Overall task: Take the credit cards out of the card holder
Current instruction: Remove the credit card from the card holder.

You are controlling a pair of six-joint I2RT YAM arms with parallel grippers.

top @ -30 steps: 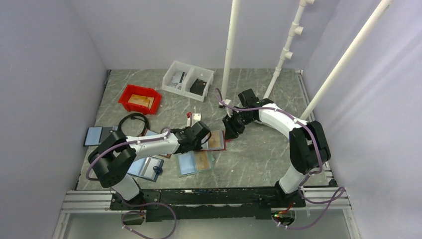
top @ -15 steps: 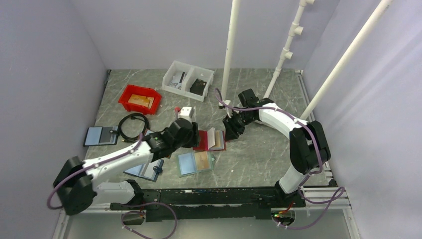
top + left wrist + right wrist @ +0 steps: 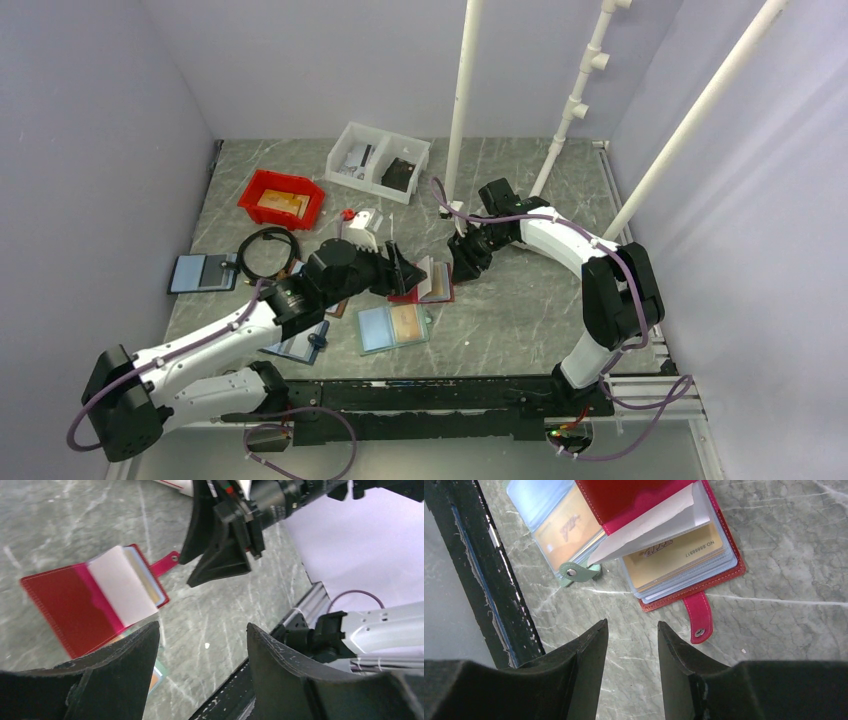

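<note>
Card holder's flopped open, credit cards not out yet

The card holder (image 3: 719, 575) sits on the worktop (image 3: 774, 630) between my left end effector (image 3: 202, 635) and right end effector (image 3: 631, 627). Both are open and empty, so I reckon either could pinch the credit cards (image 3: 674, 560).

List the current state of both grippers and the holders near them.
card holder: open, inner leaf lifted, tab unsnapped
credit cards: gold one on top, in its sleeve
left gripper: open, empty
right gripper: open, empty
teal holder: open, orange card inside
</note>
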